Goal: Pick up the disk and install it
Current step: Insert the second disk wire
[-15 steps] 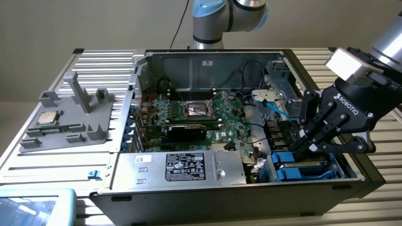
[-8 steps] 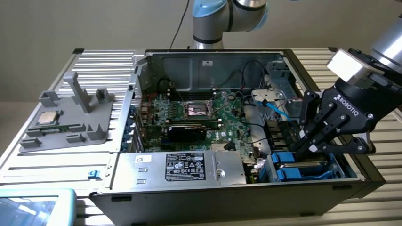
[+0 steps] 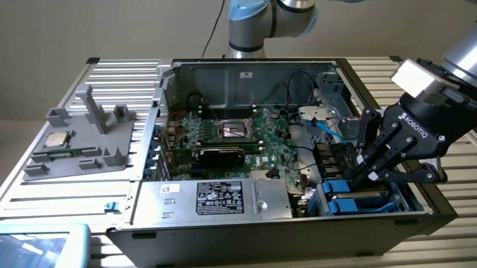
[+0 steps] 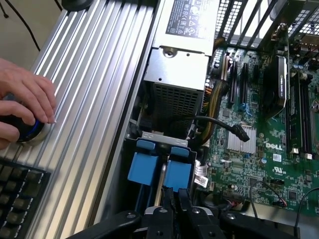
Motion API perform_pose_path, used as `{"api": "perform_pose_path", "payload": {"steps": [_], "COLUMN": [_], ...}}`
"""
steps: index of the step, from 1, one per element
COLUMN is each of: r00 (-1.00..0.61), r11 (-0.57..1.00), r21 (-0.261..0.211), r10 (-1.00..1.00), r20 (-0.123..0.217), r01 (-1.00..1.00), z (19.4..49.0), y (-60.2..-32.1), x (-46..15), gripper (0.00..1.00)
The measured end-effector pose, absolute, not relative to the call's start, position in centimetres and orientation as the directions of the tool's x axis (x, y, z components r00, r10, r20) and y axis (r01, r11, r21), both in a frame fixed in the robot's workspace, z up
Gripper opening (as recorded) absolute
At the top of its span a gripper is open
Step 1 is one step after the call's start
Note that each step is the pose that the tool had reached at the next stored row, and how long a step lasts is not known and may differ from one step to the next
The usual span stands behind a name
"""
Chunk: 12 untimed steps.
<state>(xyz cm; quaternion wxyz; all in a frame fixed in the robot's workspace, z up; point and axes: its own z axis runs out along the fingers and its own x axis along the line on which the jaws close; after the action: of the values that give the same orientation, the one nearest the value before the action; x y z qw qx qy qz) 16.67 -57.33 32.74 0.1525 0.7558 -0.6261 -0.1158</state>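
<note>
The pincer (image 3: 370, 176) is down inside the open computer case (image 3: 246, 72), at the case's corner nearest the surface's front edge on the exterior view's right. Its black fingers (image 4: 175, 201) are pressed together, closed at the end of one of two blue tabs. That is the disk (image 3: 358, 200), sitting in its blue carrier in the drive bay at that corner of the case, with the blue frame showing below the fingertips. In the wrist view the two blue tabs of the disk (image 4: 159, 169) stand side by side, just under a grey metal bracket, and the fingers meet just below the right-hand one. Beside the bay lies the big silver power supply (image 3: 216, 198) with its black-and-white label, along the front of the case. The green motherboard (image 3: 238, 134) fills the middle. Out on the ribbed surface (image 3: 111, 72), toward the exterior view's left, a grey holder (image 3: 78, 142) carries a small square CPU chip (image 3: 58, 139). A person's hand (image 4: 25, 102) rests on a round knob on the surface, next to a keyboard (image 4: 17, 196)
</note>
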Motion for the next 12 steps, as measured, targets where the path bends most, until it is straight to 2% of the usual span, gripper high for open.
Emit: {"api": "perform_pose_path", "payload": {"steps": [12], "r00": [0.201], "r11": [-0.180], "r21": [0.380], "r10": [-0.979], "r20": [0.016], "r01": [-0.907], "z": [32.51], "y": [-56.97], "x": [16.98], "gripper": [0.15]}}
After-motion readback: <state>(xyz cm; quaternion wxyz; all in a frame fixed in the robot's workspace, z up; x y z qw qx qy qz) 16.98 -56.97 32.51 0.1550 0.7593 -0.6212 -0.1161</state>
